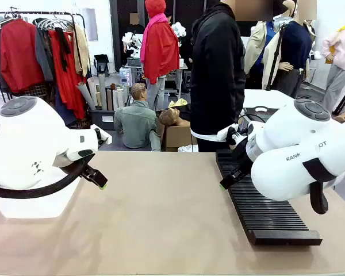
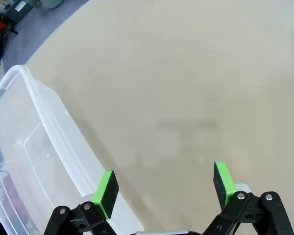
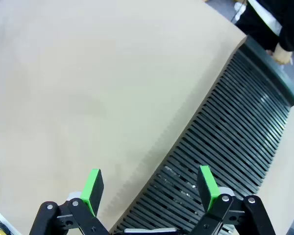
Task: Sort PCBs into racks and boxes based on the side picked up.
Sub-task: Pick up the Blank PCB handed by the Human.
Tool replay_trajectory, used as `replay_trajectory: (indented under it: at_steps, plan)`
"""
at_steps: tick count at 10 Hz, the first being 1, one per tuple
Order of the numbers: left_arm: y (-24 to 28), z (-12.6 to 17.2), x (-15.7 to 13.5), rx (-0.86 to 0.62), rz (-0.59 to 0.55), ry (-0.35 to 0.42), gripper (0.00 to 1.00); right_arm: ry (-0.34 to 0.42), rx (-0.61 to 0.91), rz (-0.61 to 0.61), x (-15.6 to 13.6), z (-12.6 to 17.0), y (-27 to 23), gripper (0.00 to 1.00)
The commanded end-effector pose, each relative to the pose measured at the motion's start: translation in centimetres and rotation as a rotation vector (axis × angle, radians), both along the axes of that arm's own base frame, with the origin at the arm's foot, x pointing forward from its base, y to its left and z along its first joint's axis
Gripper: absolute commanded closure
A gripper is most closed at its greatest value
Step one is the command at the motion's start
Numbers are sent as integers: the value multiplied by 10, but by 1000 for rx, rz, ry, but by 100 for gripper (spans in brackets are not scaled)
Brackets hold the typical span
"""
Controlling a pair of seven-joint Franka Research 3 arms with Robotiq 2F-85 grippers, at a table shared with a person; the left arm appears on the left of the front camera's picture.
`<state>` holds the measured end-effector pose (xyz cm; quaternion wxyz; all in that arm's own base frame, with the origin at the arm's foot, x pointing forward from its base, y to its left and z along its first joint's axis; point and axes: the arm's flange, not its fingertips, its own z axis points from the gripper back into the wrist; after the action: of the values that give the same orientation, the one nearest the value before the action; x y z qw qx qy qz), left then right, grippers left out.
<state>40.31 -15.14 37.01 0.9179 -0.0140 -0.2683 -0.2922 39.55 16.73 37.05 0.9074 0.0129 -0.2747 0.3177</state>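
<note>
No PCBs are in view. The long black slotted rack (image 1: 264,213) lies along the table's right side, running away from me; in the right wrist view the rack (image 3: 230,137) crosses the picture on a slant. The clear plastic box (image 1: 37,204) stands at the left under my left arm, and its rim (image 2: 44,105) shows in the left wrist view. My left gripper (image 1: 101,181) (image 2: 165,185) hangs open over bare table beside the box. My right gripper (image 1: 225,184) (image 3: 150,185) is open above the rack's inner edge, holding nothing.
A person in a black top (image 1: 218,75) stands at the far side of the table, with a hand (image 3: 284,57) near the rack's far end. The tan table (image 1: 161,213) stretches bare between the box and the rack.
</note>
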Motion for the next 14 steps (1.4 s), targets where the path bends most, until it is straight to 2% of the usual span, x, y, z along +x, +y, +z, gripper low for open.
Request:
replay_trajectory:
  at_steps: [1,12,14]
  plan:
    - [0,0,0,0,0,-1,0,0,0,0,0,0,0,0]
    - [0,0,0,0,0,0,0,0,0,0,0,0,0,0]
    - [-1,21,7,-18,-37,33,0,0,-3,-6,-8,0,7,0]
